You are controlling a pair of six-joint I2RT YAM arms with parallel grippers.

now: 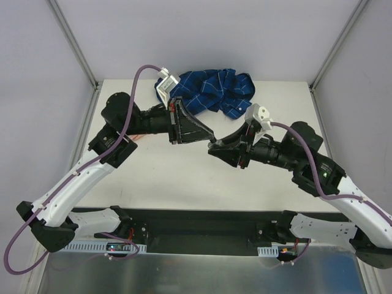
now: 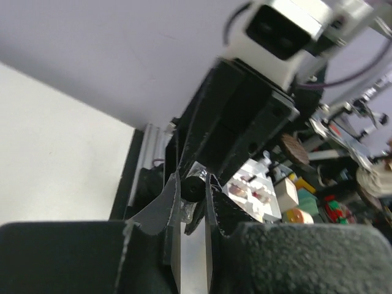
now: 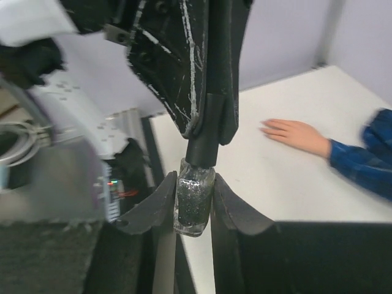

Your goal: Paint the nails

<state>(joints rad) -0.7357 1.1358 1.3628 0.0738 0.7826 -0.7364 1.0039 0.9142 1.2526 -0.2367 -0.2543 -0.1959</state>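
My right gripper (image 3: 195,179) clamps the bottle (image 3: 193,205) steady so my left gripper (image 2: 193,182), pinching the cap (image 3: 202,147), can unscrew. Dummy hand (image 3: 295,134) lies apart.

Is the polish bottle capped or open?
Capped: the dark cap sits on the neck of the bottle, which the right gripper holds.

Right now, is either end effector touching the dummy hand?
No, the dummy hand lies untouched on the table while the right end effector clamps the bottle and the left end effector grips its cap.
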